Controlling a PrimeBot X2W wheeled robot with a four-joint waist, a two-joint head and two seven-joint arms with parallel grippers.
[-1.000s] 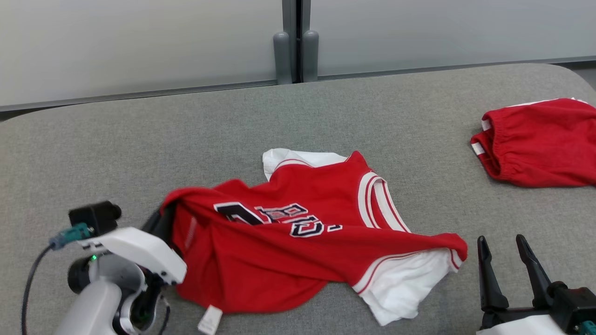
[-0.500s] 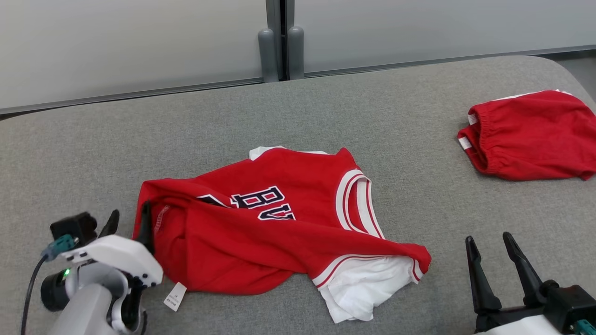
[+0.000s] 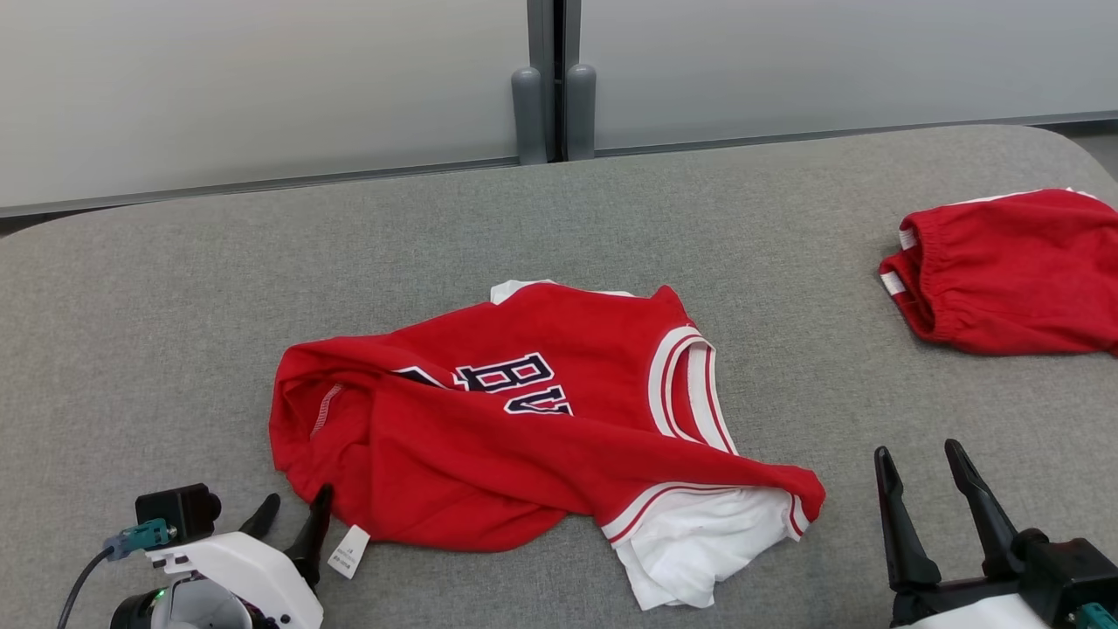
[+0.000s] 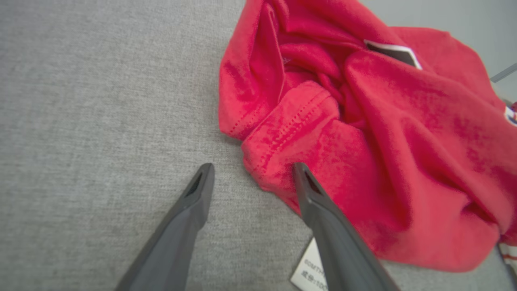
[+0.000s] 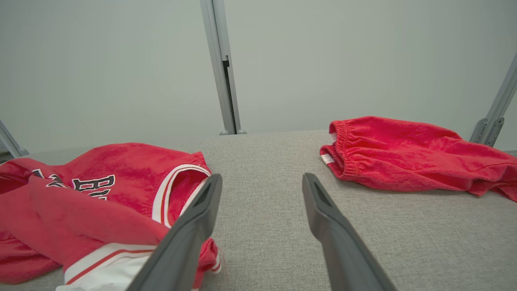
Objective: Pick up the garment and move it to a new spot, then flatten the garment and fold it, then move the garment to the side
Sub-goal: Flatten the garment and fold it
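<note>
Jersey [image 3: 524, 437] crumpled on counter [image 3: 175, 288], bunched hem just ahead of left gripper [image 3: 297, 496], whose right finger is at the fabric edge, contact unclear. Jaws spread, holding nothing. Right gripper [image 3: 917, 451] also spread, white sleeve just to its left. Risk: pinching that bunch grabs several layers, so flattening drags the folds along.

We see a grey, cloth-covered table [image 3: 611, 210] with rounded far corners. A crumpled red jersey [image 3: 524, 437] lies on it near the middle, toward the near edge. Its dark lettering is partly folded under, white fabric spills out at its right end, and a small white label [image 3: 348, 551] lies flat on the cloth at its left. Bunched red shorts [image 3: 1013, 279] lie well apart from it at the table's right side.
</note>
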